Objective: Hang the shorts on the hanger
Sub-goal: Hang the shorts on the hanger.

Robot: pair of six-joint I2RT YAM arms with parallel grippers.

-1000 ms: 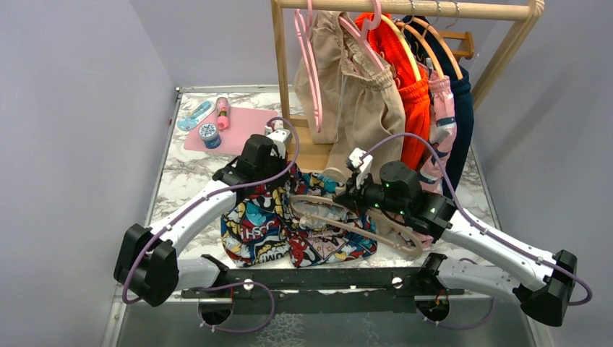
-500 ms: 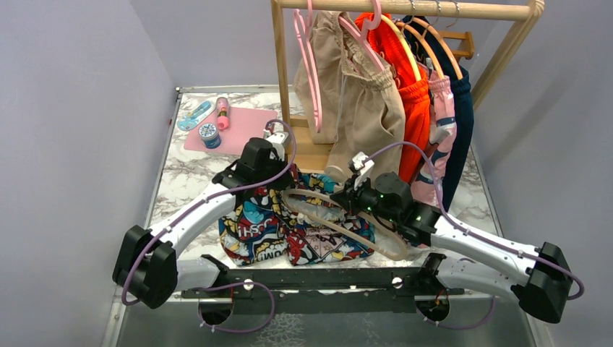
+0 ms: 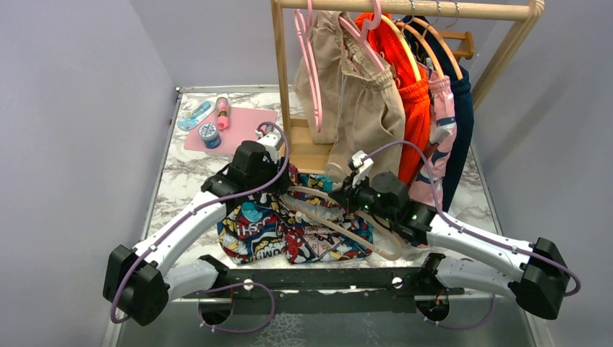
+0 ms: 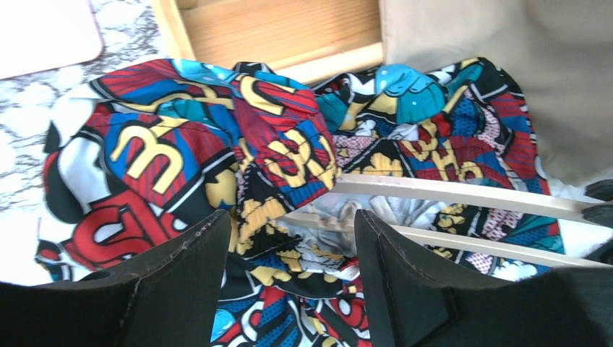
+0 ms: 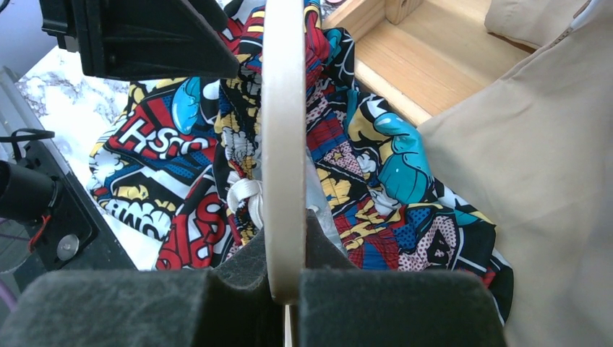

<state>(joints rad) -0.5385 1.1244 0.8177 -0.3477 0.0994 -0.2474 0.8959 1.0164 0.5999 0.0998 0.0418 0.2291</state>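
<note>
Comic-print fabric, the shorts [image 3: 289, 233], lies bunched on the marble table [image 3: 181, 173] just in front of the wooden rack [image 3: 405, 9] in the overhead view. The cream hanger [image 3: 347, 233] slants across the shorts between the two arms. From the left wrist, the left gripper [image 4: 289, 225] has its jaws parted and grips nothing above a raised fold, and one hanger bar runs in under that fold. From the right wrist, the right gripper [image 5: 285, 278] is clenched on the hanger's bar over the shorts, so draping them properly over the bar looks mostly undone.

Wooden rack [image 3: 491, 10] holds beige shorts [image 3: 369, 108], an orange garment [image 3: 408, 94] — pink mat [image 3: 242, 126] lies on marble table [image 3: 181, 173].
</note>
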